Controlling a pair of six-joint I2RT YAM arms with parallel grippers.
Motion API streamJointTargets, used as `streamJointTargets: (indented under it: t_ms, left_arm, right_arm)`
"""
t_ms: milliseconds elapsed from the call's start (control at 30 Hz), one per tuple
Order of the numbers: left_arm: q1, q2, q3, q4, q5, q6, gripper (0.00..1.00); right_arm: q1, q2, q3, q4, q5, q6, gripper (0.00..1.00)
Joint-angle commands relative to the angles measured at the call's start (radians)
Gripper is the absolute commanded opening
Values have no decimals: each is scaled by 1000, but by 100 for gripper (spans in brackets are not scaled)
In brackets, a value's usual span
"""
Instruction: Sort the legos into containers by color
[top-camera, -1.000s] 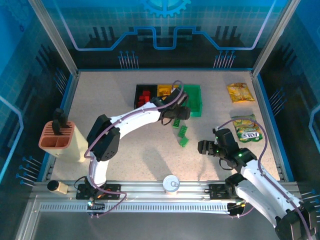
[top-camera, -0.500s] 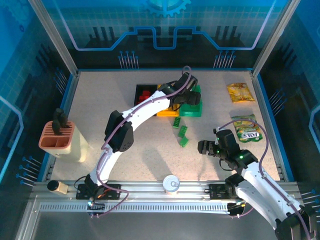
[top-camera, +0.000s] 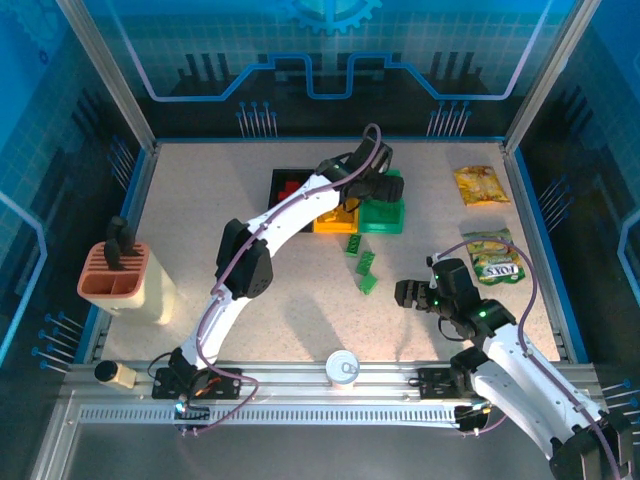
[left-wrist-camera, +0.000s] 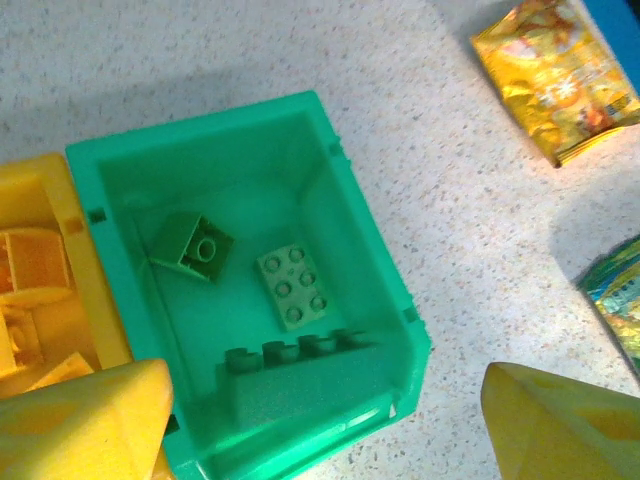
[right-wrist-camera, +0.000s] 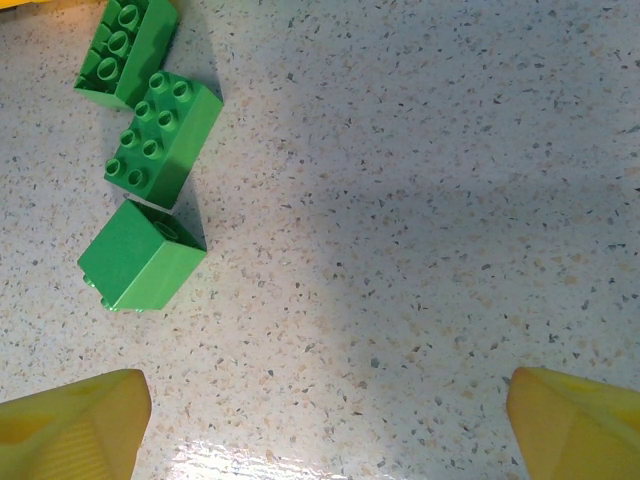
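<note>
Green plastic bricks are laid in the small green plastic bin, three loose green bricks are left on the speckled table, and the left pincer and right pincer are held open, empty.

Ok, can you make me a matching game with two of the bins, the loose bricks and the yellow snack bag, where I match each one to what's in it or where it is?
Things:
1. green bin
2. black bin
3. loose green bricks
4. yellow snack bag

Matches:
A. Has red bricks in it
B. Lying on the table, outside any bin
C. Has bricks of its own colour in it
D. Near the far right corner

Pairs: 1-C, 2-A, 3-B, 4-D
</note>
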Motion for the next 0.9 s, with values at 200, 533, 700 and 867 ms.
streamJointTargets:
  t_ms: [200, 533, 700, 867]
  left_arm:
    - [-12, -112, -52, -18, 7, 28, 83]
    - [-34, -543, -785, 318, -10, -2, 82]
    - [-35, -745, -1110, 399, -40, -32, 82]
    - [-34, -937, -1387, 471, -66, -89, 82]
  right_arm:
    - [-17, -2, -13, 11, -11, 6, 93]
    - [-12, 31, -5, 24, -35, 3, 92]
    - [49, 85, -4, 93, -56, 20, 90]
    - [200, 213, 48, 142, 54, 50, 89]
